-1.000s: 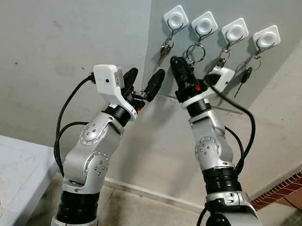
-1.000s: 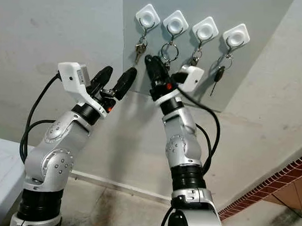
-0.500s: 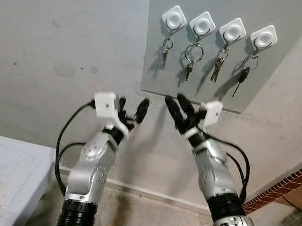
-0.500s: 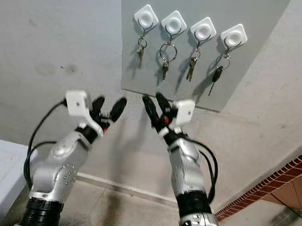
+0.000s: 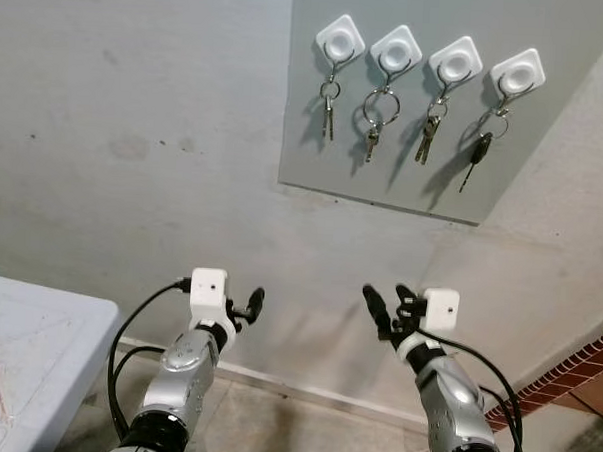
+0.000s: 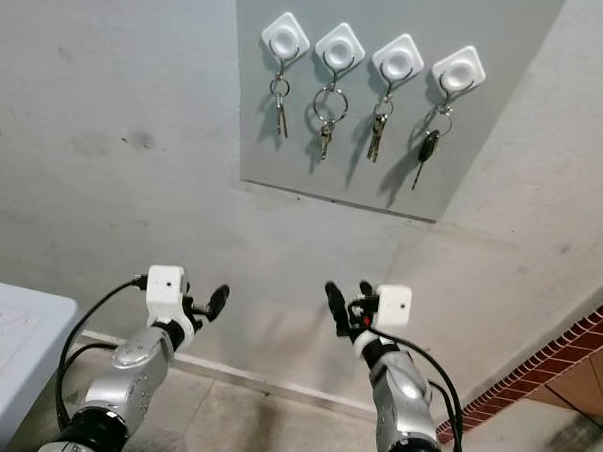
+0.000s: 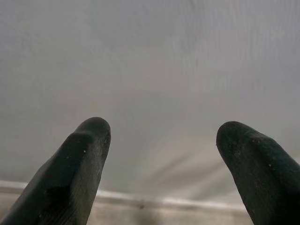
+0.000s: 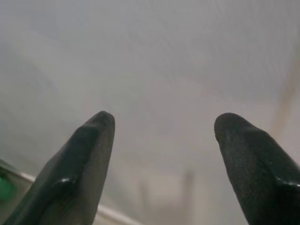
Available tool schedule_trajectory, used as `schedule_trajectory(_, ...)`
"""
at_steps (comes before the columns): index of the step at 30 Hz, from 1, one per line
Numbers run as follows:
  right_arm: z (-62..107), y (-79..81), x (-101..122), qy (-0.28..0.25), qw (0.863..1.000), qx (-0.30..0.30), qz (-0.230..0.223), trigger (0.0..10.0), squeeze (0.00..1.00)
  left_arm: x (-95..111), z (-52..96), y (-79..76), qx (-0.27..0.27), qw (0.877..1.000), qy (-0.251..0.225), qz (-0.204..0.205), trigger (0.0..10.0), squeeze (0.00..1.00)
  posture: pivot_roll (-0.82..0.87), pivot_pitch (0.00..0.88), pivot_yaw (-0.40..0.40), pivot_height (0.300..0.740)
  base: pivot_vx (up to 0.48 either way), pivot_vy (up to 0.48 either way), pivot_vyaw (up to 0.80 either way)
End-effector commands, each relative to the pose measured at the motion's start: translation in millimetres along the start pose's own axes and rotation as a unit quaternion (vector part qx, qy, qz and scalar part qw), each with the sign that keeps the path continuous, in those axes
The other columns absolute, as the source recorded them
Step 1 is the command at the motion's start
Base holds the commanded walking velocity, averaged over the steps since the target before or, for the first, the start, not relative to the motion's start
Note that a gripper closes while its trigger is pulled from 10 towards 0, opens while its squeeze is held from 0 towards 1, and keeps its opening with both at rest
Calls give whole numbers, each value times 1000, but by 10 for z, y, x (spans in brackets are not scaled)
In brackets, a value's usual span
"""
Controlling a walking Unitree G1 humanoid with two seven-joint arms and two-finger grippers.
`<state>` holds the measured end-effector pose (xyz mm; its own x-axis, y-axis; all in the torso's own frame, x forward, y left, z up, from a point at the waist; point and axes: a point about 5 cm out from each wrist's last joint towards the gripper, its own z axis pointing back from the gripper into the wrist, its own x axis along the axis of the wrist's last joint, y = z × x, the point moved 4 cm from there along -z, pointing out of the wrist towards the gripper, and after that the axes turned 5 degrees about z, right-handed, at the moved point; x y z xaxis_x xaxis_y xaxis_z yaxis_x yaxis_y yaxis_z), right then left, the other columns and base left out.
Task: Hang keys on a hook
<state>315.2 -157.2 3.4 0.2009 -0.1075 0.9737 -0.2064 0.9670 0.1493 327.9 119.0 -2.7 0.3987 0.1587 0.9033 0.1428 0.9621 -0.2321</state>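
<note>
Four hooks (image 5: 428,59): white square pads, each bearing metal keys (image 5: 371,124).
Left gripper (image 7: 161,136), right gripper (image 8: 161,124): spread wide, empty, well below hooks.

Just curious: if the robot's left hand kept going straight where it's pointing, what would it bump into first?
Probably the bare grey wall: the open left hand faces it, with nothing between. How far off is unclear.

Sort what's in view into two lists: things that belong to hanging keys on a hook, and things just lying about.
Belongs to the job:
- four white hooks on the grey board
- keys hanging from each hook
- left tool, open and empty, low below the board
- right tool, open and empty, low below the board

Just about:
- white table at the robot's left
- brick edging
</note>
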Motion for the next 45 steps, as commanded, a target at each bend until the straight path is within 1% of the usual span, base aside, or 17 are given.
schedule_trajectory(1, 104, -119, -171, 33, 999, -34, 9, 10000, 1000, -112, 11, 6, -5, 999, 15, -38, 10000, 0, -20, 0, 8, 740, 0, 0, 0)
schedule_trajectory(3, 243, -208, -391, 79, 995, -60, 17, 10000, 1000, -342, 59, 70, 12, 998, 59, -32, 10000, 0, -24, 0, 12, 740, 0, 0, 0)
schedule_trajectory(6, 498, -332, -713, 152, 983, -98, 28, 10000, 1000, -643, 181, 179, 36, 991, 114, -60, 10000, 0, -33, 0, 22, 740, 0, 0, 0)
schedule_trajectory(8, 539, -351, -758, 163, 981, -105, 26, 10000, 1000, -692, 203, 202, 43, 990, 125, -55, 10000, 0, -33, 0, 22, 740, 0, 0, 0)
schedule_trajectory(9, 676, -402, -900, 197, 972, -122, 28, 10000, 1000, -820, 269, 223, 44, 986, 149, -51, 10000, 0, -33, 0, 27, 740, 0, 0, 0)
schedule_trajectory(10, 724, -415, -949, 210, 969, -127, 29, 10000, 1000, -862, 292, 221, 40, 986, 156, -51, 10000, 0, -32, 0, 28, 740, 0, 0, 0)
schedule_trajectory(12, 833, -445, -1049, 234, 962, -139, 25, 10000, 1000, -988, 366, 239, 42, 983, 179, -17, 10000, 0, -32, 0, 29, 740, 0, 0, 0)
schedule_trajectory(13, 920, -465, -1126, 255, 955, -149, 27, 10000, 1000, -1105, 446, 291, 60, 978, 201, 12, 10000, 0, -32, 0, 30, 740, 0, 0, 0)
schedule_trajectory(15, 984, -457, -1191, 269, 951, -152, 17, 10000, 1000, -1184, 511, 333, 67, 974, 217, -14, 10000, 0, -34, 0, 32, 740, 0, 0, 0)
schedule_trajectory(16, 1012, -452, -1219, 275, 949, -153, 14, 10000, 1000, -1221, 543, 350, 70, 972, 223, -16, 10000, 0, -34, 0, 32, 740, 0, 0, 0)
schedule_trajectory(18, 1098, -430, -1303, 296, 943, -152, 17, 10000, 1000, -1323, 642, 412, 86, 968, 237, 3, 10000, 0, -42, 0, 31, 740, 0, 0, 0)
schedule_trajectory(20, 1139, -419, -1340, 305, 940, -153, 15, 10000, 1000, -1357, 679, 434, 90, 967, 240, 5, 10000, 0, -45, 0, 31, 740, 0, 0, 0)
schedule_trajectory(21, 1186, -414, -1380, 314, 936, -157, 9, 10000, 0, -1382, 708, 444, 90, 966, 241, 9, 10000, 0, -46, 0, 30, 740, 0, 0, 0)
schedule_trajectory(30, 1386, -340, -1553, 360, 921, -147, 18, 10000, 0, -1500, 836, 480, 98, 964, 248, 23, 10000, 0, -32, 0, 5, 740, 0, 0, 0)
schedule_trajectory(37, 1351, -305, -1546, 357, 923, -143, 26, 10000, 0, -1527, 853, 444, 92, 964, 246, 28, 10000, 0, -23, 0, -20, 740, 0, 0, 0)
schedule_trajectory(42, 1345, -340, -1531, 358, 922, -146, 27, 10000, 0, -1548, 853, 418, 88, 963, 255, 18, 10000, 0, -25, 0, -25, 740, 0, 0, 0)
schedule_trajectory(45, 1350, -354, -1527, 356, 922, -148, 24, 10000, 0, -1517, 810, 381, 84, 964, 249, 35, 10000, 0, -29, 0, -22, 740, 0, 0, 0)
